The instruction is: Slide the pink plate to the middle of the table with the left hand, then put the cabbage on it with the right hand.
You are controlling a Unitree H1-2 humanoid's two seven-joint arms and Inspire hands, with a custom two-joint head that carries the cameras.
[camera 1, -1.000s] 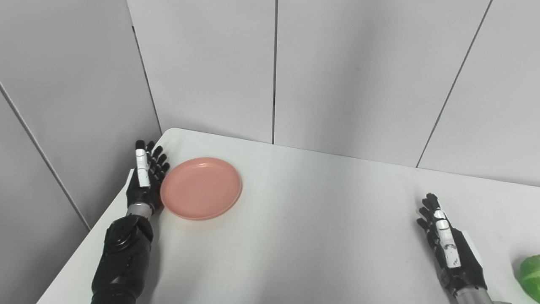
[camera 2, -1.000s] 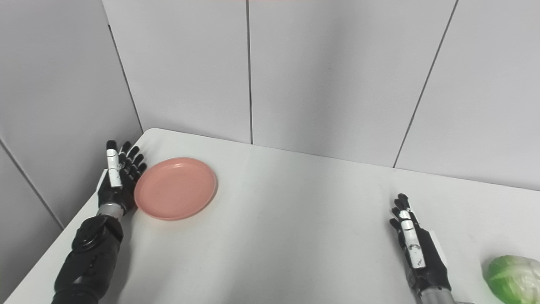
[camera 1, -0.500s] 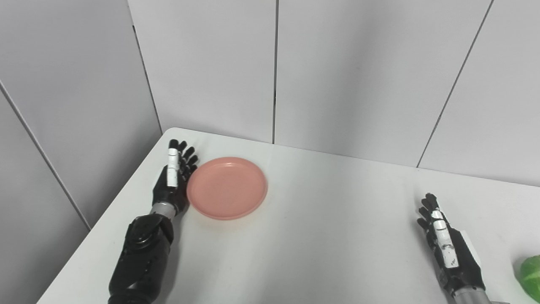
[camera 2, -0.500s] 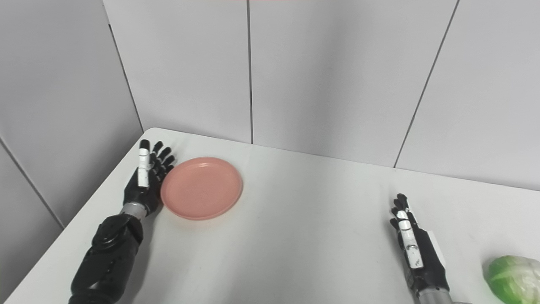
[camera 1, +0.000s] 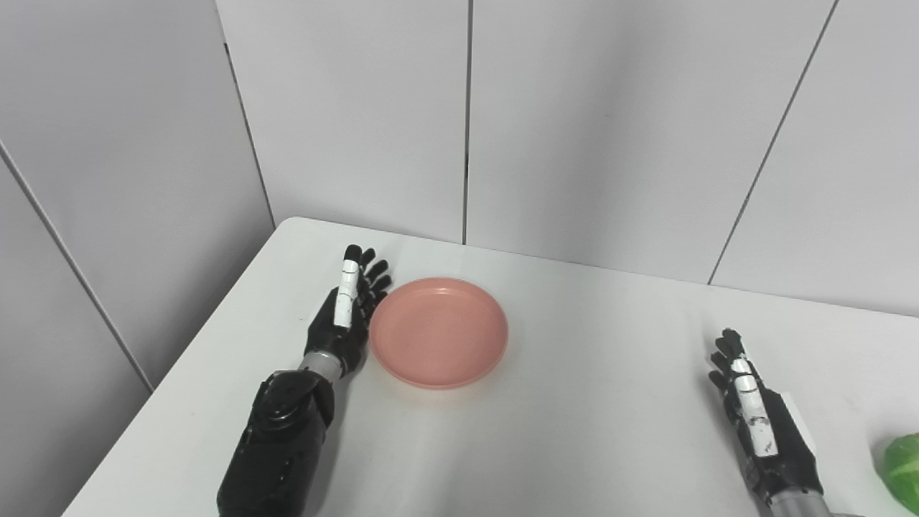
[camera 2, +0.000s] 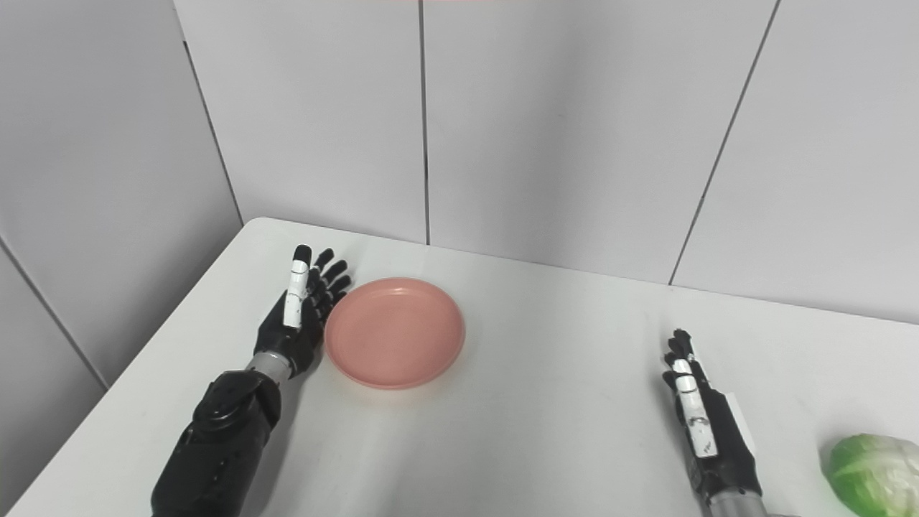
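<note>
A round pink plate (camera 1: pixel 439 332) lies flat on the white table (camera 1: pixel 574 431), left of its middle. My left hand (camera 1: pixel 346 312) stands on edge with fingers straight and apart, its palm side against the plate's left rim; it is open and holds nothing. My right hand (camera 1: pixel 757 420) rests near the table's front right, open, fingers straight and pointing away. The green cabbage (camera 2: pixel 872 474) sits at the front right corner, just right of the right hand and apart from it; the left eye view cuts it off at the frame edge.
Grey wall panels (camera 1: pixel 467 122) stand right behind the table and along its left side. The table's left edge (camera 1: pixel 187 352) runs diagonally beside my left forearm. Bare tabletop lies between the plate and the right hand.
My left hand has pushed the pink plate to the right across the table, away from the left edge. The right hand and cabbage have stayed put.
</note>
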